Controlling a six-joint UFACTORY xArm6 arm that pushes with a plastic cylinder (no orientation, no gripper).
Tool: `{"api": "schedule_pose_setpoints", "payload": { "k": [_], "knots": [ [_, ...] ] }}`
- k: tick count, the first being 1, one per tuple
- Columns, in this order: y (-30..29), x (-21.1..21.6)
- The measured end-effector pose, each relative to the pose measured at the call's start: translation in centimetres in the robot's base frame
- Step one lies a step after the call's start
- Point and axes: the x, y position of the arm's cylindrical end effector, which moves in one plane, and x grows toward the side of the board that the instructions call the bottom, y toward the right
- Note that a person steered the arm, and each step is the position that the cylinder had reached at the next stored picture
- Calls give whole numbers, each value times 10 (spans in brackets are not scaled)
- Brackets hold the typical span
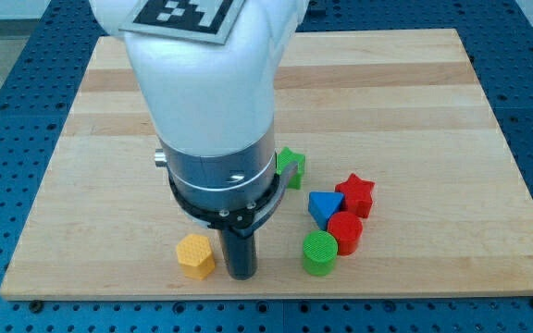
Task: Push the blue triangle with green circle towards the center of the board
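The blue triangle (323,206) lies at the view's lower right, touching a red star (356,195) on its right and a red circle (346,232) below it. The green circle (320,252) sits just below-left of the red circle, a little below the blue triangle. My tip (241,274) rests on the board near the view's bottom, left of the green circle and right beside a yellow hexagon (195,256). The arm's white body hides the board's middle.
A green block (291,166), partly hidden by the arm, lies above-left of the blue triangle. The wooden board (452,111) lies on a blue pegged table; its bottom edge runs just below my tip.
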Motion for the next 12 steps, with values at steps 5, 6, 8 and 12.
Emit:
{"api": "schedule_pose_setpoints", "payload": {
  "k": [5,6,8,12],
  "knots": [
    [102,21],
    [150,21],
    [183,21],
    [82,4]
  ]
}}
